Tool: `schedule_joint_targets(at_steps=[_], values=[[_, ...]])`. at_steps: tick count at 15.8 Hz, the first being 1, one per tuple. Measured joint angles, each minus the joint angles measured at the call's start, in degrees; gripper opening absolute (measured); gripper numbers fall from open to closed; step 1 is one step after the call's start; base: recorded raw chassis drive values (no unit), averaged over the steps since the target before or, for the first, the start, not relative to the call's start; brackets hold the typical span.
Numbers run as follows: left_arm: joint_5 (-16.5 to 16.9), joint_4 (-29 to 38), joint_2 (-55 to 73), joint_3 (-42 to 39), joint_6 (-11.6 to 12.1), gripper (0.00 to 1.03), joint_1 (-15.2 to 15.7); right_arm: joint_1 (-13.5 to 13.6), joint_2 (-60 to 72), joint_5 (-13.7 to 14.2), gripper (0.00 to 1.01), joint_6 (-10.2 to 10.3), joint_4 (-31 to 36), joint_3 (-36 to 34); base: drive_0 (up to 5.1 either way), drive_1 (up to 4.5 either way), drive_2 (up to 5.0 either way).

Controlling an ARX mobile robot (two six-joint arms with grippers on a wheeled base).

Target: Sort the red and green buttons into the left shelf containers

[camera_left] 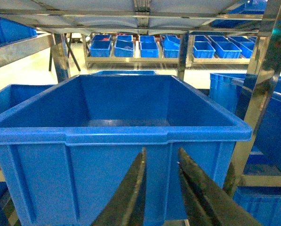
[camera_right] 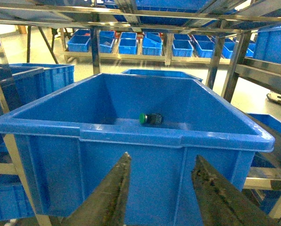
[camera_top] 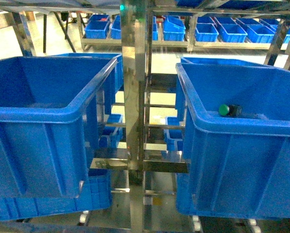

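Steel shelving (camera_top: 134, 97) fills the scene, its shiny upright post standing in the middle of the head view, with a far rack of small blue trays (camera_top: 217, 31) across a pale floor behind it.

On the left of the post sits a large deep blue bin (camera_top: 42, 126) with a thick rolled rim and ribbed sides. From the left wrist view the same left bin (camera_left: 116, 136) is seen head-on from just below rim level; what shows of its inner floor is bare blue plastic, though the near part of the floor is hidden behind the front wall. The left claw (camera_left: 161, 188) hangs low in front of that bin's front wall, its two dark fingers (camera_left: 131, 193) parted by a narrow gap with nothing between them.

Right of the post stands the second deep blue bin (camera_top: 242, 160). Inside it, on the floor toward the back, lies the green button (camera_top: 225, 109), tipped on its side with the green cap pointing left and its dark collar to the right. The right wrist view shows the right bin (camera_right: 131, 155) from the front, with the green button (camera_right: 149, 118) lying near the middle of the floor. The right claw (camera_right: 161, 188) sits below and in front of the bin's front wall, fingers (camera_right: 114, 193) spread wide and empty.

No red button can be made out in any view.
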Motion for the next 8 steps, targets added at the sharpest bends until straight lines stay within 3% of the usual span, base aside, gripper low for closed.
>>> schedule_joint_targets(at_steps=[5, 7, 8], values=[[0.00, 0.00, 0.00, 0.00, 0.00, 0.80, 0.00, 0.00, 0.00, 0.00, 0.96, 0.00, 0.00, 0.00, 0.0, 0.00, 0.0], [0.00, 0.00, 0.00, 0.00, 0.04, 1.00, 0.00, 0.00, 0.00, 0.00, 0.98, 0.02, 0.00, 0.00, 0.0, 0.00, 0.0], [-0.02, 0.00, 0.00, 0.00, 0.02, 0.97, 0.00, 0.00, 0.00, 0.00, 0.98, 0.02, 0.00, 0.00, 0.0, 0.00, 0.0]])
